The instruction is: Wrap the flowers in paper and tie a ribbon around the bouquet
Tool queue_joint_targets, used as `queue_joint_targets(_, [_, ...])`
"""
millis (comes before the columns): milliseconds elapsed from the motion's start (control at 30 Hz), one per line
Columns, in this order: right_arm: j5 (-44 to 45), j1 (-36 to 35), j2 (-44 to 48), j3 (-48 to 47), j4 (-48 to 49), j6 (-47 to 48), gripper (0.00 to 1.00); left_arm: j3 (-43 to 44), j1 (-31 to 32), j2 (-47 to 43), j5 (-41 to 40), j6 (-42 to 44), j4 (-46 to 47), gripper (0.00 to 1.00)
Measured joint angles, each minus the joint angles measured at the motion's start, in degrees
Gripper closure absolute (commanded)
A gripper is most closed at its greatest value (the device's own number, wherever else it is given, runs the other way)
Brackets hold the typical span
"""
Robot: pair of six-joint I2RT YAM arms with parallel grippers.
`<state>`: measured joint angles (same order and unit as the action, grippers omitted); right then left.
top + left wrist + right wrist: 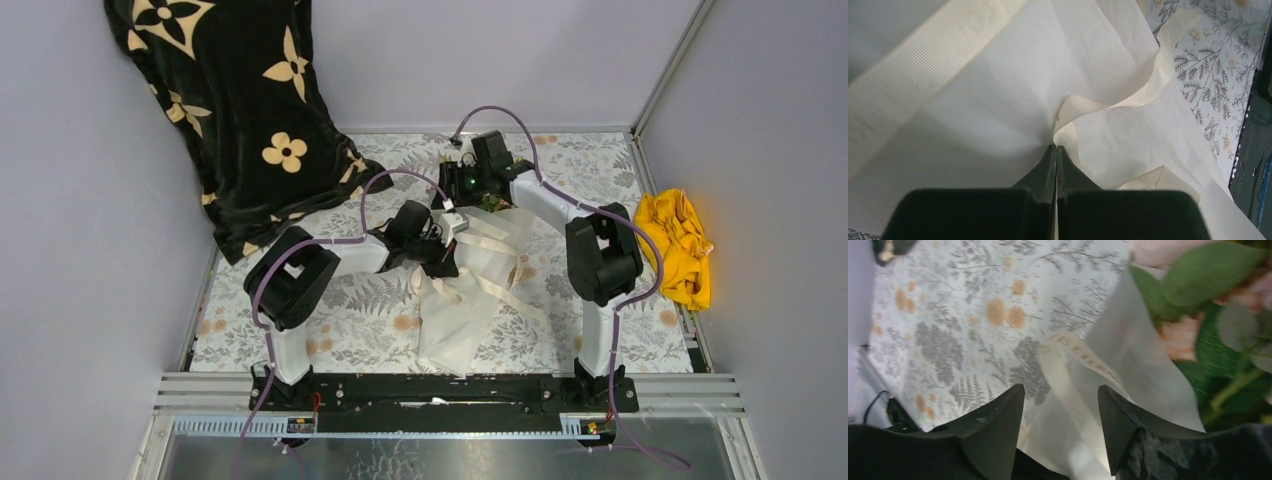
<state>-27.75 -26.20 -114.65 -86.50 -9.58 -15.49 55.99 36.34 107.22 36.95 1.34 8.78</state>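
- Tying is the step in hand: seen from above, the bouquet [462,310] lies in the middle of the table between the two arms. Its narrow end points toward the arm bases and its flower end points away from them.
- The paper [1013,90] is already round the stems, so the wrapping looks done. Cream ribbon [1140,95] runs loosely across the cone in several strands, and no finished bow can be made out.
- The left gripper [1056,147] has its jaws pressed together just above the paper. A fold of ribbon runs right into the tips, so it appears to pinch that strand.
- The right gripper [1060,387] stands with its jaws apart and nothing between them. It is at the far, flower end of the cone.
- Just beyond the right gripper's tips lies a bend in the ribbon with faint printed letters, resting on the edge of the paper. The flowers [1198,280] show as blurred pink and green at the right of that view. The leaf-patterned tablecloth [948,340] fills the left.
- The next move probably calls for the right gripper to reach that ribbon loop and close on the ribbon alone, without catching the thin sheet under it.
- The left gripper would let go of its strand as the right one closes.
- Pulling too hard could drag the light cone across the cloth or crumple the paper.
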Motion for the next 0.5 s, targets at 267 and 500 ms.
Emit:
queue_joint_targets(267, [15.32,0.66,3.39,-6.91,-19.85,6.60,0.31,0.00,0.09,0.00,0.07,-0.59,1.84,1.00])
queue_joint_targets(500, [19.34,1.88,11.15,-0.92,-24.04,9.73,0.34,0.72,0.00,0.00,0.28,-0.85,0.83,1.00])
